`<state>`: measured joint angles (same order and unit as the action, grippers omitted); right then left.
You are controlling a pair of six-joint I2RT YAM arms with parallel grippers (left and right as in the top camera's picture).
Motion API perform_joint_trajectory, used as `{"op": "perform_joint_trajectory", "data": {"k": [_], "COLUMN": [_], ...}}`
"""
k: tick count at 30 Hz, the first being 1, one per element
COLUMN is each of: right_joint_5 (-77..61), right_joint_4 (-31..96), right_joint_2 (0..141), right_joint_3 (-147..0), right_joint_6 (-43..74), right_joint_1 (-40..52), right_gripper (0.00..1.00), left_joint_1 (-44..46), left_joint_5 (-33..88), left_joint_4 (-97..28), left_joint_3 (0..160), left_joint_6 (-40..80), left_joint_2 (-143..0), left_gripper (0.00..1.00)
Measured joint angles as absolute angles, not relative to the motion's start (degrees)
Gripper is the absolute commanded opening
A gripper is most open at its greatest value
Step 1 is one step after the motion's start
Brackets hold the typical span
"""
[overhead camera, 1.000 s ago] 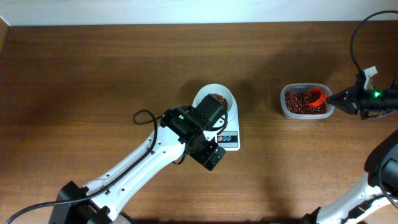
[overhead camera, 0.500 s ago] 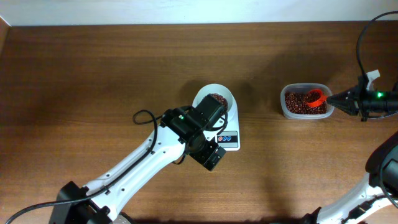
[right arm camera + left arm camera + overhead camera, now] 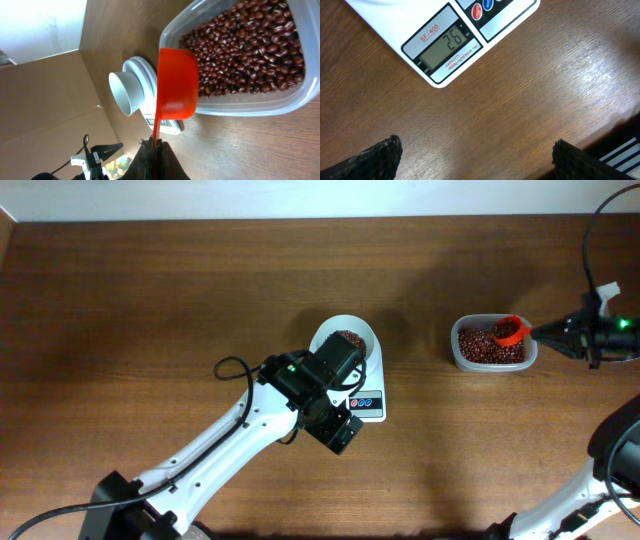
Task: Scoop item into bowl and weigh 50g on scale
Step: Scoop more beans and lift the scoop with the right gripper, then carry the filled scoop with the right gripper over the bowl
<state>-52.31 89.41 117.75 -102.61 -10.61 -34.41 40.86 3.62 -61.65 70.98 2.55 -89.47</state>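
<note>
Small reddish-brown beans fill a clear tub [image 3: 490, 348], also shown in the right wrist view [image 3: 250, 50]. My right gripper [image 3: 550, 335] [image 3: 155, 146] is shut on the handle of a red scoop [image 3: 510, 331] [image 3: 176, 85], held just above the tub's right end. The white bowl [image 3: 366, 332] [image 3: 125, 92] holds some beans [image 3: 348, 338] and stands on the white scale [image 3: 368, 404]. The scale's display [image 3: 445, 45] reads 26. My left gripper [image 3: 340, 432] [image 3: 475, 150] is open and empty over bare table just in front of the scale.
My left arm [image 3: 240, 440] lies across the table from the front left up to the scale, covering part of the bowl. The table's front edge [image 3: 620, 135] is well away from the left gripper. A wall runs along the back.
My right gripper has drawn back to the right and the scoop has risen slightly out of the beans. The left arm, bowl and scale have not moved.
</note>
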Motion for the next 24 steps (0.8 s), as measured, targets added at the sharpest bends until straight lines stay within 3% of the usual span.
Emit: {"op": "perform_joint_trajectory", "data": {"k": [24], "right_joint_5": [-58.06], "right_joint_4": [91.98], "right_joint_2": [117.75], "right_joint_3": [-103.72], "right_joint_6": [-17.08], "right_joint_1": [-34.2], "right_gripper": [0.04], "left_joint_1": [40.86], "left_joint_5": [3.62], "left_joint_4": [-61.67], "left_joint_3": [70.98], "left_joint_6": [2.57], "left_joint_2": [-89.47], "left_gripper": [0.99]}}
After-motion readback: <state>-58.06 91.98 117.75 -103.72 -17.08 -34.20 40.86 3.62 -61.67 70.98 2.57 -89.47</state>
